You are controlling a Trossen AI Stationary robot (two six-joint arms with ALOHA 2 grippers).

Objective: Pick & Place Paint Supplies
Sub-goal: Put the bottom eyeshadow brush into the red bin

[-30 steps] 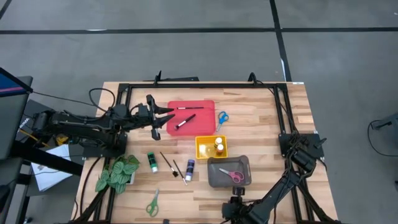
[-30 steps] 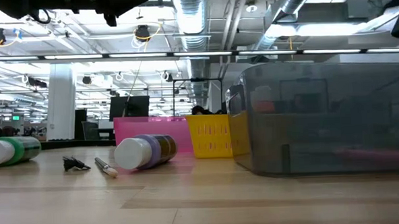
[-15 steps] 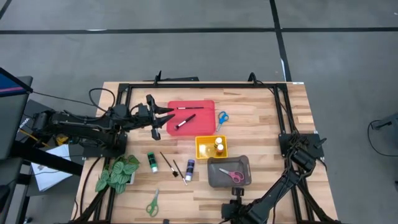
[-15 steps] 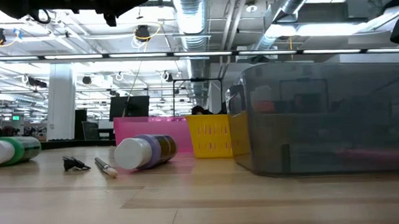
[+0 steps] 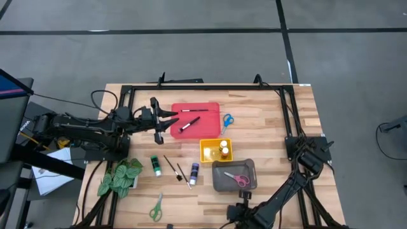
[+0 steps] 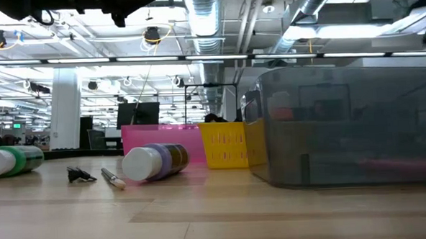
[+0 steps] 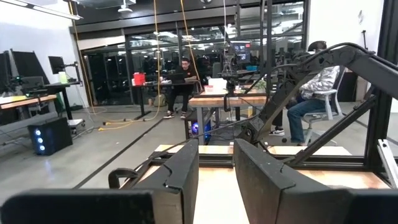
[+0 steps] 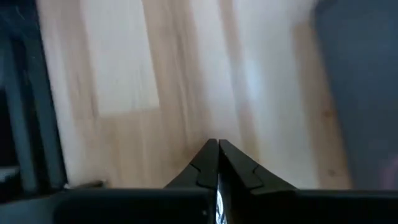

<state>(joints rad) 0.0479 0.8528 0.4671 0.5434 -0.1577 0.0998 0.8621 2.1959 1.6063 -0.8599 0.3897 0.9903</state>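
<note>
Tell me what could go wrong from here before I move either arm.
1. The left gripper hangs open at the red tray's edge, high above two brushes; a low sweep could knock them out.
2. The right gripper is shut and empty at the table's near edge beside the grey tray; swinging out could bump that tray.
3. On the wood, the green bottle, purple bottle and loose brushes lie close together, so a grab may catch two.

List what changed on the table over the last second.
Only the right arm, at the near table edge, moved: its fingers closed on nothing. The left gripper, beside the red tray, the brushes, bottles and scissors stayed put.
</note>
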